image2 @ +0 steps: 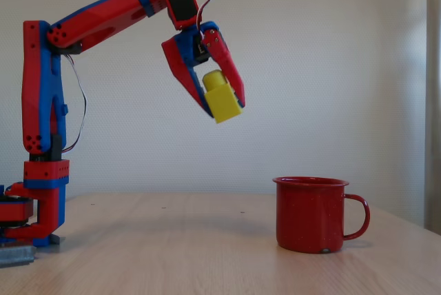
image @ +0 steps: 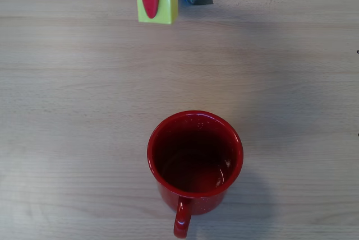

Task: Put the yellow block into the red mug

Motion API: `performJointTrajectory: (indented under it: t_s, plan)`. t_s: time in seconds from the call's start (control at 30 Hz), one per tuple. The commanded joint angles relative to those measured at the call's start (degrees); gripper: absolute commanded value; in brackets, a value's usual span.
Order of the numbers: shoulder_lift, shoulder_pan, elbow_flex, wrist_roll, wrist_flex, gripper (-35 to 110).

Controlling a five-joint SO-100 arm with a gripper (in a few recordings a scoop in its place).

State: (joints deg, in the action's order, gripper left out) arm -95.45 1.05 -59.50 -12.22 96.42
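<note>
The gripper (image2: 222, 105) is closed on the yellow block (image2: 222, 98), held high above the table (image2: 172, 240) — clearance for the rim, presumably. The red mug (image2: 310, 214) stands upright, well apart — mouth open to receive it.

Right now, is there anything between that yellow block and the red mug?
No. In the overhead view, only bare wooden table separates the yellow block, held aloft by the pincer, from the red mug.
</note>
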Motion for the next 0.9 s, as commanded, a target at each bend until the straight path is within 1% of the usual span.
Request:
performJointTrajectory:
  t_s: [0.0, 0.17, 0.4, 0.63, 0.87]
  plan:
    - [0.53, -0.97, 8.96, -1.85, 2.20, 0]
    - [7.03, -2.72, 18.81, -3.78, 2.99, 0]
    - [16.44, -6.68, 26.72, -5.98, 2.46, 0]
    - [27.95, -9.05, 35.42, -7.91, -2.72, 0]
    - [39.99, -8.44, 46.05, -7.38, -5.71, 0]
